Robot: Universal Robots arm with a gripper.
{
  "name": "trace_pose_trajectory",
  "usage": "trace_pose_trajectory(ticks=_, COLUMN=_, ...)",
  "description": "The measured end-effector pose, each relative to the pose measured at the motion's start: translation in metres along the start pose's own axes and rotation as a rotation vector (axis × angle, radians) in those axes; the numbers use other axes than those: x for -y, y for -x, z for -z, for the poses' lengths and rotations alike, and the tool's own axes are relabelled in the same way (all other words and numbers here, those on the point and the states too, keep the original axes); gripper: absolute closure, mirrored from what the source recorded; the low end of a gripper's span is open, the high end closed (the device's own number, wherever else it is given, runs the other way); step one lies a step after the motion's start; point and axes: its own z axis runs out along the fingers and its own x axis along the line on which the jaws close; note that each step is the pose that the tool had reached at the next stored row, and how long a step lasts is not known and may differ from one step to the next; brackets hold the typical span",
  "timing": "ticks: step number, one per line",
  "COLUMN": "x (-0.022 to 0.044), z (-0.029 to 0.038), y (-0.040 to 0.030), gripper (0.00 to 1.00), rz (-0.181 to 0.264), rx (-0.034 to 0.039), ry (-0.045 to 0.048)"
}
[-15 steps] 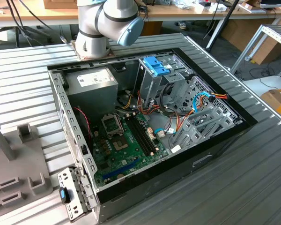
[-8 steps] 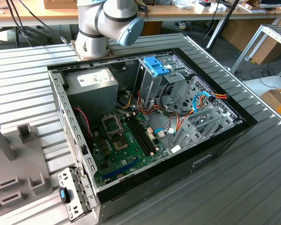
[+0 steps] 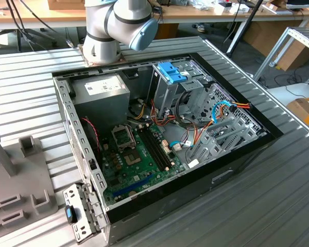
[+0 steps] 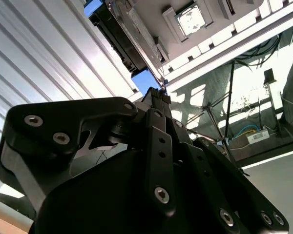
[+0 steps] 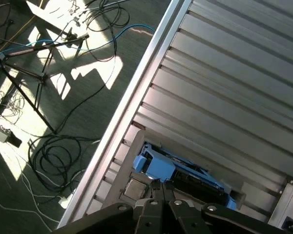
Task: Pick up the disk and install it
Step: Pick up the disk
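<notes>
The disk (image 5: 158,163), a dark drive in a light-blue carrier rail, rests on a grey plate (image 5: 136,187) at the edge of the ribbed table in the first wrist view. In the second wrist view the disk (image 4: 122,39) appears edge-on as a dark slab with blue at both ends. My gripper (image 5: 162,185) hangs over the disk, its fingertips together with nothing seen between them. I cannot tell whether they touch the rail. The gripper (image 4: 156,95) appears to end beside the blue corner in the second wrist view.
In the exterior view an open computer case (image 3: 67,113) lies on the ribbed table, with a silver drive cage (image 3: 165,92) carrying a blue tab (image 3: 171,72). The arm's base (image 3: 108,36) stands behind the case. Grey fixtures (image 3: 15,175) sit at the exterior view's left. Cables and a stand (image 5: 34,97) lie on the floor past the table edge.
</notes>
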Motion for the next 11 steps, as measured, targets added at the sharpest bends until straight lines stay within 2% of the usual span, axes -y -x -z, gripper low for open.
trace_pose_trajectory(ticks=6, x=0.0000, z=0.0000, y=0.0000, gripper=0.89, rz=0.005, rx=-0.0001, ry=-0.0002)
trace_pose_trajectory(ticks=9, x=0.0000, z=-0.0001, y=0.0000, gripper=0.89, rz=0.023, rx=-0.0008, ry=-0.0008)
trace_pose_trajectory(ticks=11, x=0.0000, z=0.0000, y=0.0000, gripper=0.89, rz=0.072, rx=-0.0028, ry=-0.0024)
